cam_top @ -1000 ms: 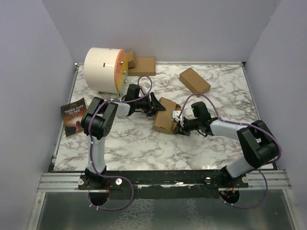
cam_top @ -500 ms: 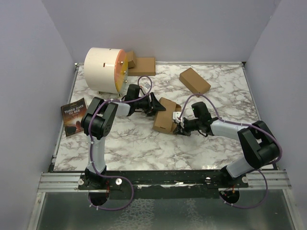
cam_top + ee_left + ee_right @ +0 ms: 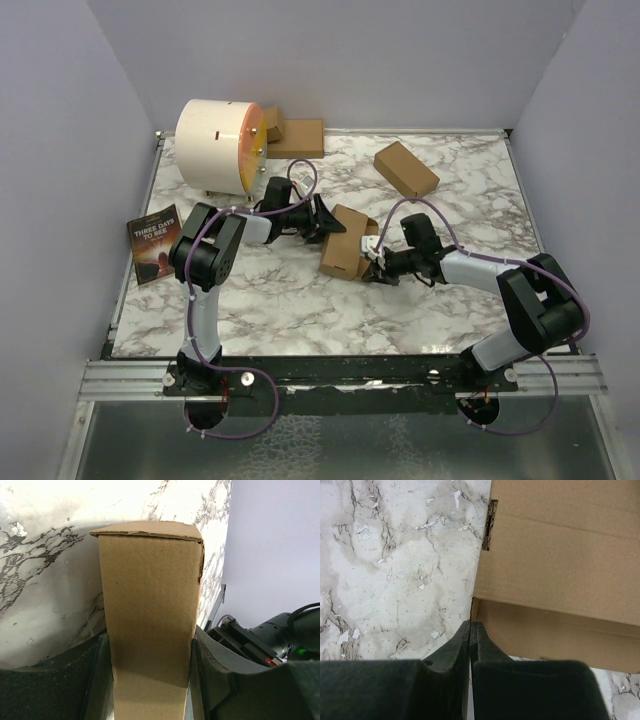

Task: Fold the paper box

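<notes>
Left wrist: left gripper (image 3: 150, 644) jaws clamp paper box (image 3: 149, 590), lower centre. Likely light, crushable; take flaps near creases. Right gripper (image 3: 470, 630) jaws closed.

Left arm (image 3: 205, 260) and right arm (image 3: 530, 300): black joint housings, pale grey links. Purple cables (image 3: 276, 402) run along both and loop at the bases, lower frame. Jaws are faced with black, coarse-grained pads (image 3: 440, 685). Green light (image 3: 300, 651) at lower right.

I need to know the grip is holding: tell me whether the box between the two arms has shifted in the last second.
No. The box keeps the same spot and angle measured against the book on the left.
</notes>
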`<state>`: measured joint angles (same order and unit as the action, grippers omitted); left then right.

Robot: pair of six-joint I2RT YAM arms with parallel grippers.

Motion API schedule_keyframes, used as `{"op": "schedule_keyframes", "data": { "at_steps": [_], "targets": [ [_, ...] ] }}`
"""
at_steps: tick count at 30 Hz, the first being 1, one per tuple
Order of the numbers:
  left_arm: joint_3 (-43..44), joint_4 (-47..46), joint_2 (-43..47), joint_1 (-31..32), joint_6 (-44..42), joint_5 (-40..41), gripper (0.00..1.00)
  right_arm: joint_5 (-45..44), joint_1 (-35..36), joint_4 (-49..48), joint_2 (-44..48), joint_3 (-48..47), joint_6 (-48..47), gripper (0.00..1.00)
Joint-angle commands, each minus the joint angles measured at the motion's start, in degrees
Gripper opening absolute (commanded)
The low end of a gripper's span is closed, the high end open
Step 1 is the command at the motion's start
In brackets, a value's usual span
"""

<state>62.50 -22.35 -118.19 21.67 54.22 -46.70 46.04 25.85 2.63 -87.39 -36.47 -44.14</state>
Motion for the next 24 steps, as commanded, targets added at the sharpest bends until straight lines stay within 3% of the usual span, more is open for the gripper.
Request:
{"op": "schedule_keyframes", "data": {
  "at_steps": [1, 24],
  "targets": [
    [-1.67, 2.24, 0.15, -0.14, -2.62, 1.97, 0.17, 0.26, -0.71, 3.06, -0.43, -0.61, 2.32, 0.01],
    [-1.87, 1.52, 0.43, 0.01, -2.49, 2.37, 0.17, 0.3, -0.71, 3.69, -1.23, -3.38, 8.42, 0.01]
  ]
}}
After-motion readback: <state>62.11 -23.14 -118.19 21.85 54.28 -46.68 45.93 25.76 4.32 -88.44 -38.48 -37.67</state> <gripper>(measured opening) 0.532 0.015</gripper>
